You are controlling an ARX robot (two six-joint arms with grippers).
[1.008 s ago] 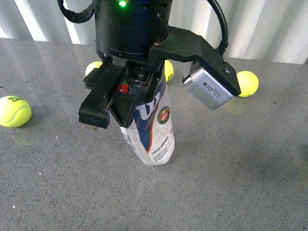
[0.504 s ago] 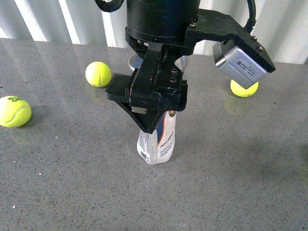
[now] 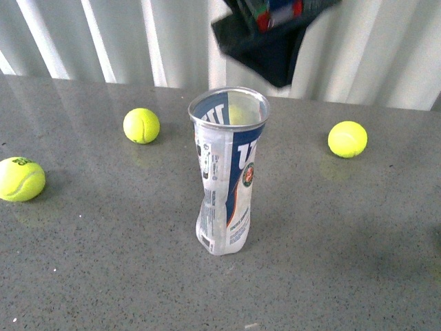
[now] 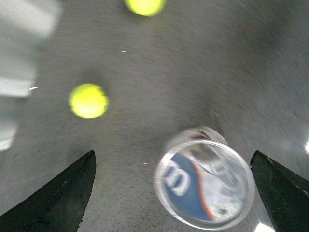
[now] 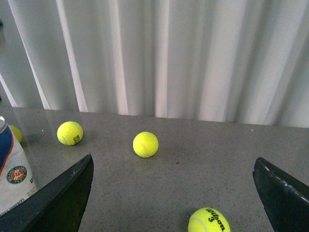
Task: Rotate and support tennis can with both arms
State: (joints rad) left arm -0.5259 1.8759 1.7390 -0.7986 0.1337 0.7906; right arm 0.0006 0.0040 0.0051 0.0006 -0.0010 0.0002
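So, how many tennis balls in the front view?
4 balls: one far left, one left of the can, one right of it, one dimly through its clear top. Others may be hidden.

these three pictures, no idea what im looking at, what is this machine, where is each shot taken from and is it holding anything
This is a robot with two arms, each ending in a two-fingered gripper. One picture comes from a camera on the robot's body, looking forward over a grey table. The other two come from cameras on the wrists.

On the table stands an open, dented tennis can, upright, with yellow tennis balls lying apart around it, such as one at the far left. The dark shape at the top of the body view is part of an arm, raised above the can.

The left wrist view is blurred and looks down into the can between the left gripper's spread fingers. The right gripper is also open, facing balls and a curtain. Nothing is held.
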